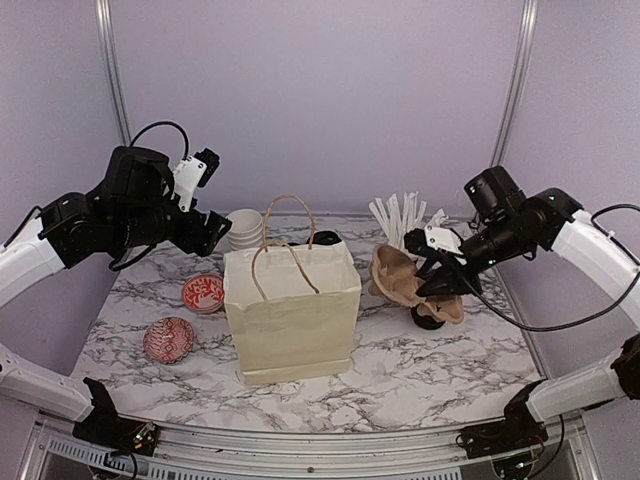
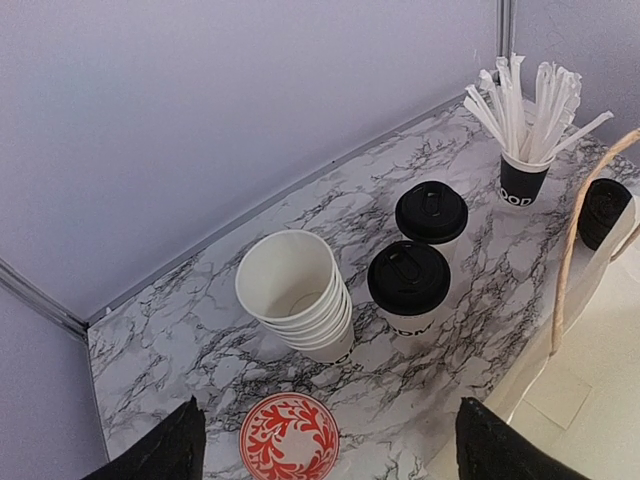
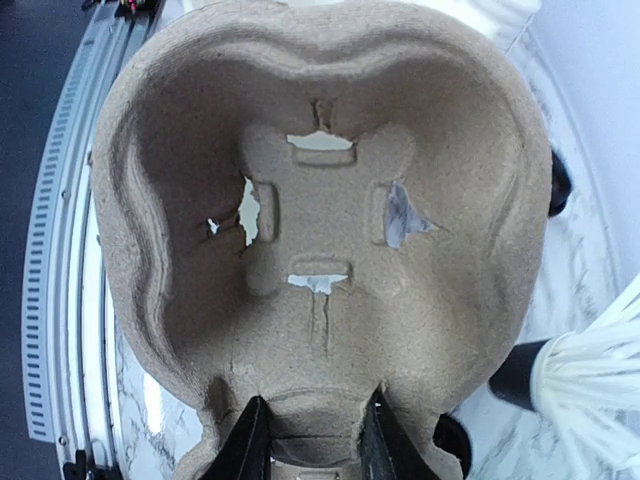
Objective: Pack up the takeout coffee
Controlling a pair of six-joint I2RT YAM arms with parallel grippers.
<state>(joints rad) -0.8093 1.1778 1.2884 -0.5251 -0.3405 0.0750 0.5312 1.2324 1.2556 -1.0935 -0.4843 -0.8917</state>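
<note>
We judge the step in hand to be readying the carrier. Our right gripper (image 3: 312, 448) is clenched on the middle bridge of the moulded brown pulp cup carrier (image 3: 320, 250), which stands tipped steeply ahead of it, its wells empty. Our left gripper (image 2: 328, 430) hangs released, fingers wide with nothing between them.

The takeout coffee, two small white paper cups with round black plastic lids (image 2: 408, 285), stands on the grey-veined marble bench (image 2: 180, 330) ahead of and below the left gripper, the two just beside each other. The cream paper bag with twisted cord handles (image 1: 290, 310) lies off to that gripper's right.

Next, we think the carrier must be laid flat, wells up. The left gripper then needs to come down around one cup's wall, under the lid.

The pulp looks rough, fibrous and thin, torn at its well slots, so it will likely flex. The cups are smooth, tapered and probably easy to crush; the lids are glossy and ridged.
</note>
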